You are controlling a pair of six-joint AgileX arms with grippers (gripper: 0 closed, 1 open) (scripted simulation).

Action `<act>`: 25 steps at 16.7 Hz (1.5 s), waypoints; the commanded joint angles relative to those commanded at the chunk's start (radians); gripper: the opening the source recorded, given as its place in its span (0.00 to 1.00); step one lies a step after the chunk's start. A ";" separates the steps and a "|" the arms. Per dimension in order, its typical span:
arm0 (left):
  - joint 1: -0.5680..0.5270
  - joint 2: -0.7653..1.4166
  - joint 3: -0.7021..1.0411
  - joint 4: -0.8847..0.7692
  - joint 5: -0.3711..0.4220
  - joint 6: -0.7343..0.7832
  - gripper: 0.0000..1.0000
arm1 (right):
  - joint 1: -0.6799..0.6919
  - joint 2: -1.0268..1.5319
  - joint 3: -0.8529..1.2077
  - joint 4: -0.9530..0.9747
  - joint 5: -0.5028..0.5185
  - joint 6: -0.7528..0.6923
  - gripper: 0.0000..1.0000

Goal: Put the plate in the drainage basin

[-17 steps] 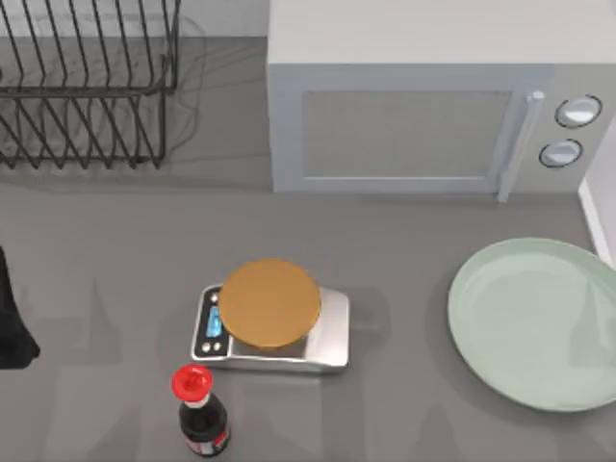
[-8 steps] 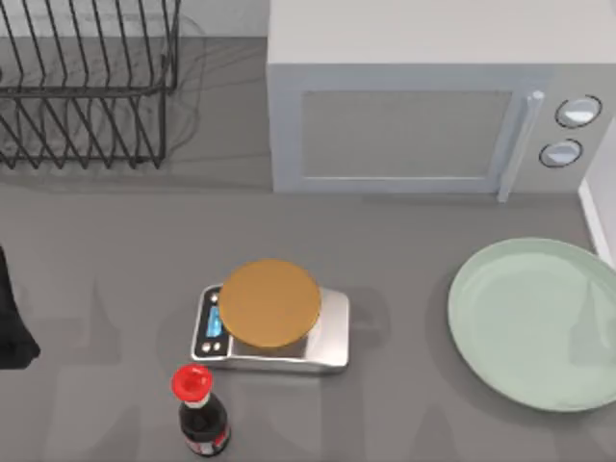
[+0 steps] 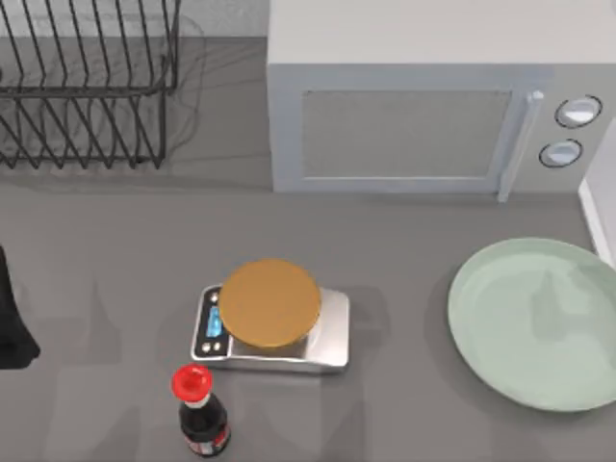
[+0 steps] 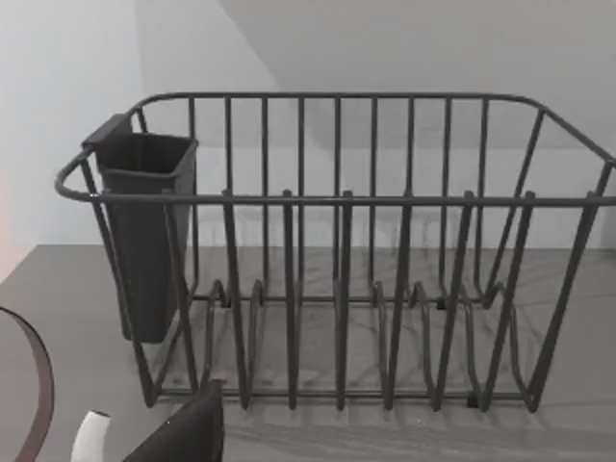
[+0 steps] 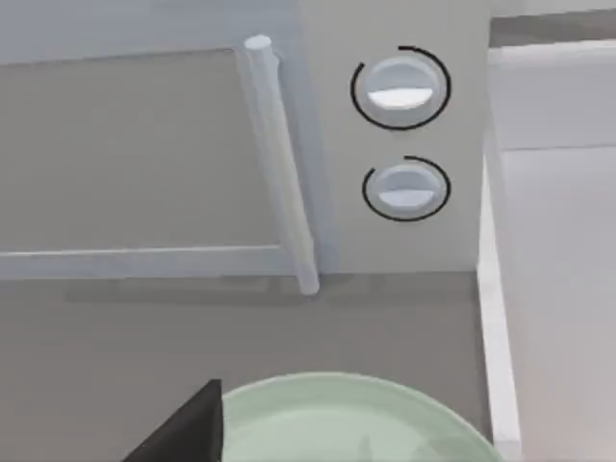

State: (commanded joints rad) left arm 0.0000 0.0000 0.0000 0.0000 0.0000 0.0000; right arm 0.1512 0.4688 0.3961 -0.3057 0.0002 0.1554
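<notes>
The plate (image 3: 534, 322) lies flat at the top view's lower right, just beside the drainage basin (image 3: 597, 217) edge; neither claw's state can be told.

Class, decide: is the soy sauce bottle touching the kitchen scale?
Apart. In the top view a strip of grey table separates the soy sauce bottle from the front edge of the kitchen scale.

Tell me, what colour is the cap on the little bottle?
Red. The bottle cap shows best in the top view.
</notes>
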 joint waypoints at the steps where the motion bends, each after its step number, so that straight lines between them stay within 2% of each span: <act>1: 0.000 0.000 0.000 0.000 0.000 0.000 1.00 | 0.027 0.096 0.072 -0.055 0.000 0.028 1.00; 9: 0.000 0.000 0.000 0.000 0.000 0.000 1.00 | 0.253 0.932 0.670 -0.512 0.000 0.260 1.00; 14: 0.000 0.000 0.000 0.000 0.000 0.000 1.00 | 0.356 1.312 0.943 -0.720 0.001 0.366 1.00; 18: 0.000 0.000 0.000 0.000 0.000 0.000 1.00 | 0.392 1.433 1.035 -0.792 0.001 0.403 1.00; 25: 0.000 0.000 0.000 0.000 0.000 0.000 1.00 | 0.388 1.442 1.023 -0.775 0.000 0.403 1.00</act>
State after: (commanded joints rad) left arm 0.0000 0.0000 0.0000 0.0000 0.0000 0.0000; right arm 0.5392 1.9104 1.4191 -1.0811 0.0006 0.5582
